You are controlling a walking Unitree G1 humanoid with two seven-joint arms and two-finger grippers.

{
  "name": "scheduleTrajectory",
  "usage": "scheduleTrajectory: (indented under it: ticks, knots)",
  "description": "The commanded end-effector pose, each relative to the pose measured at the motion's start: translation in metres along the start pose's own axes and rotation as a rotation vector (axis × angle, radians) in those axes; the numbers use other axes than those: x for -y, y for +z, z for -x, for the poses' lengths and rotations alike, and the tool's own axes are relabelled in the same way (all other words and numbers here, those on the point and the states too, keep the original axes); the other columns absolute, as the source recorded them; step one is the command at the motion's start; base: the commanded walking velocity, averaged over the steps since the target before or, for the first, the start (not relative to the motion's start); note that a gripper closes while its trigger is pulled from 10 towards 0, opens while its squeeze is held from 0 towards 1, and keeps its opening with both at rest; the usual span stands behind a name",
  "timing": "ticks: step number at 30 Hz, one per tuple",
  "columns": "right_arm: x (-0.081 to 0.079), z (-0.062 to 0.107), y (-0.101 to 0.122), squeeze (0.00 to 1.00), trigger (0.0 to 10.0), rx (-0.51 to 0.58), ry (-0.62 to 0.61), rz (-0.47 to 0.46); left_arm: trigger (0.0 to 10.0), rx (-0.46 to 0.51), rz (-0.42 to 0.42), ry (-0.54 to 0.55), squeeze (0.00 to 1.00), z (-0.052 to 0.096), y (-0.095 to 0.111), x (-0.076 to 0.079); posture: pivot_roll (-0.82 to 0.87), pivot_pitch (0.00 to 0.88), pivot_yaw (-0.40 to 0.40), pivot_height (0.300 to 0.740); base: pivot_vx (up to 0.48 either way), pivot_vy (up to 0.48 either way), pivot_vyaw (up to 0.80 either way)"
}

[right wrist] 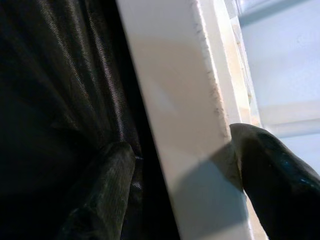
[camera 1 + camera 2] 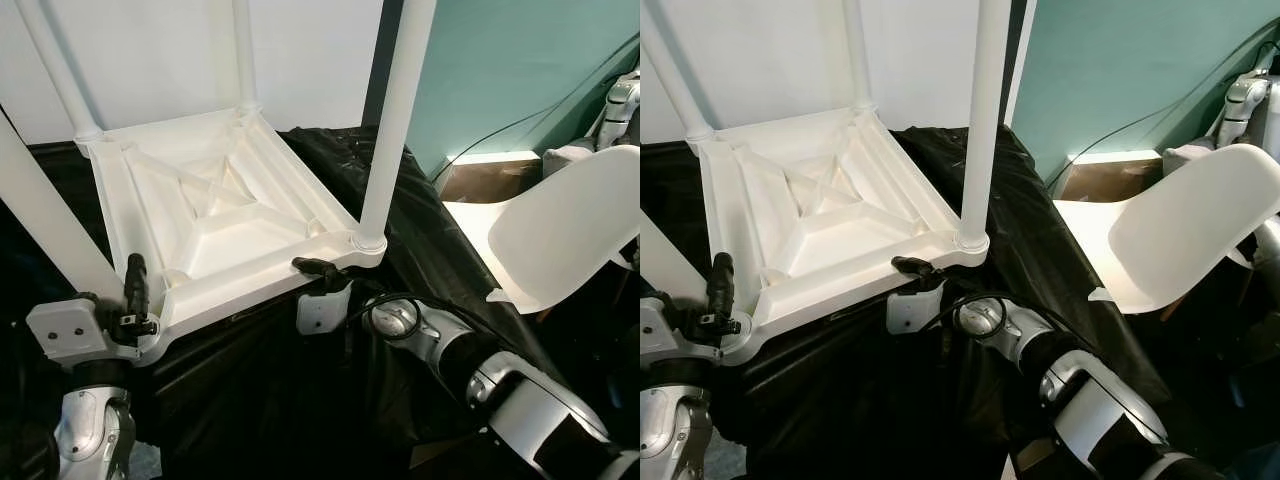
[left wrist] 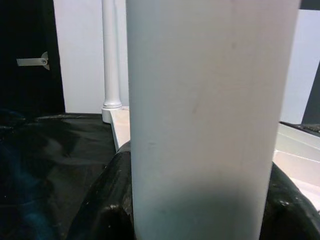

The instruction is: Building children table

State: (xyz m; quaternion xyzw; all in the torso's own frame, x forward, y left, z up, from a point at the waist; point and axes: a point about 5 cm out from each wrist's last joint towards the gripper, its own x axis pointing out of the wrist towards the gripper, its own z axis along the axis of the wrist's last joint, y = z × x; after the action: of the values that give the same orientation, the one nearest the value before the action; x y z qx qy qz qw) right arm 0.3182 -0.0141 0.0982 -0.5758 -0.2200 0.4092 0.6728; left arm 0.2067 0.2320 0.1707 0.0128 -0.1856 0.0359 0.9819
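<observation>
Lying upside down on a black cloth (image 2: 420, 240), the white table (image 2: 215, 215) points its legs upward. The left pincer (image 2: 133, 300) is clamped on the table's near-left leg (image 3: 210, 120). The right pincer (image 2: 318, 268) is open around the table's near rim.

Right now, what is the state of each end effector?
Left end effector: shut on the near-left table leg.
Right end effector: open around the table rim.

left end effector (image 2: 135, 290): clamped | right end effector (image 2: 315, 268): open
</observation>
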Motion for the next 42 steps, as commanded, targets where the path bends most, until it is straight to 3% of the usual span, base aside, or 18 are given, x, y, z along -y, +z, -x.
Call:
scheduleTrajectory:
  ticks: [1,12,16,17,19,20,23,24,26,27,29,30,32,33,34,35,36,42]
  knots:
    - [-0.02,0.009,-0.013,0.0,10.0,-0.067,0.103,0.049,0.0,0.277,0.081,-0.075,0.0,-0.008,0.048,0.01,0.18,0.0,-0.097,0.74,0.0,0.0,0.0]
    - [-0.022,0.004,-0.021,0.0,10.0,-0.11,0.071,0.287,0.0,0.253,0.115,-0.146,0.0,-0.006,0.044,0.024,0.17,0.0,-0.093,0.74,0.0,0.0,0.0]
    - [-0.021,0.003,-0.024,0.0,10.0,-0.152,0.055,0.306,0.0,0.251,0.127,-0.156,0.0,-0.005,0.044,0.027,0.17,0.0,-0.092,0.74,0.0,0.0,0.0]
    - [-0.021,0.003,-0.025,0.0,4.8,-0.164,0.05,0.303,0.0,0.251,0.129,-0.159,0.0,-0.005,0.044,0.027,0.17,0.0,-0.092,0.74,0.0,0.0,0.0]
    - [-0.022,0.003,-0.026,0.0,4.8,-0.171,0.045,0.302,0.0,0.251,0.13,-0.16,0.0,-0.005,0.044,0.027,0.18,0.0,-0.091,0.74,0.0,0.0,0.0]
    - [-0.023,0.003,-0.026,0.0,0.0,-0.177,0.047,0.293,0.0,0.25,0.131,-0.162,0.0,-0.005,0.044,0.027,0.18,0.0,-0.09,0.74,0.0,0.0,0.0]
    - [-0.027,0.005,-0.027,0.0,0.0,-0.189,0.021,0.273,0.0,0.237,0.118,-0.167,0.0,-0.006,0.043,0.029,0.17,0.0,-0.084,0.74,0.0,0.0,0.0]
    - [-0.026,0.005,-0.027,0.0,0.0,-0.197,0.001,0.264,3.5,0.218,0.115,-0.173,0.0,-0.007,0.04,0.03,0.17,0.0,-0.08,0.74,0.0,0.0,0.0]
    - [-0.025,0.005,-0.028,0.0,0.0,-0.203,-0.012,0.258,3.5,0.204,0.114,-0.178,0.0,-0.007,0.039,0.031,0.17,0.0,-0.08,0.74,0.0,0.0,0.0]
    - [-0.023,0.005,-0.029,0.0,0.0,-0.209,-0.03,0.244,10.0,0.184,0.11,-0.179,0.0,-0.008,0.035,0.032,0.16,0.0,-0.076,0.74,0.0,0.0,0.0]
    - [-0.019,0.005,-0.03,0.0,0.0,-0.219,-0.06,0.218,10.0,0.15,0.07,-0.184,0.0,-0.01,0.028,0.033,0.16,0.0,-0.069,0.74,0.0,0.0,0.0]
    - [-0.017,0.005,-0.03,0.0,0.0,-0.222,-0.075,0.208,10.0,0.148,0.025,-0.162,0.54,-0.01,0.026,0.031,0.15,0.0,-0.064,0.74,0.0,0.0,0.0]
    - [-0.016,0.004,-0.03,0.0,0.0,-0.223,-0.083,0.203,10.0,0.151,-0.005,-0.145,0.54,-0.011,0.025,0.03,0.15,0.0,-0.064,0.74,0.0,0.0,0.0]
    - [-0.014,0.004,-0.03,0.0,0.0,-0.225,-0.092,0.189,10.0,0.159,-0.009,-0.089,1.0,-0.012,0.024,0.025,0.15,0.0,-0.06,0.74,0.0,0.0,0.0]
    - [-0.014,0.004,-0.03,0.0,0.0,-0.226,-0.098,0.179,10.0,0.165,-0.008,-0.049,1.0,-0.012,0.023,0.021,0.15,0.0,-0.06,0.74,0.0,0.0,0.0]
    - [-0.013,0.003,-0.029,0.0,0.0,-0.228,-0.105,0.169,10.0,0.164,0.007,-0.018,0.31,-0.012,0.021,0.018,0.15,0.0,-0.058,0.74,0.0,0.0,0.0]
    - [-0.012,0.003,-0.03,0.0,0.0,-0.233,-0.111,0.153,10.0,0.159,0.029,0.002,0.0,-0.01,0.019,0.016,0.14,0.0,-0.057,0.74,0.0,0.0,0.0]
    - [-0.012,0.002,-0.029,0.0,0.0,-0.246,-0.127,0.11,10.0,0.14,0.123,-0.028,0.0,0.0,0.018,0.01,0.14,0.0,-0.056,0.74,0.0,0.0,0.0]
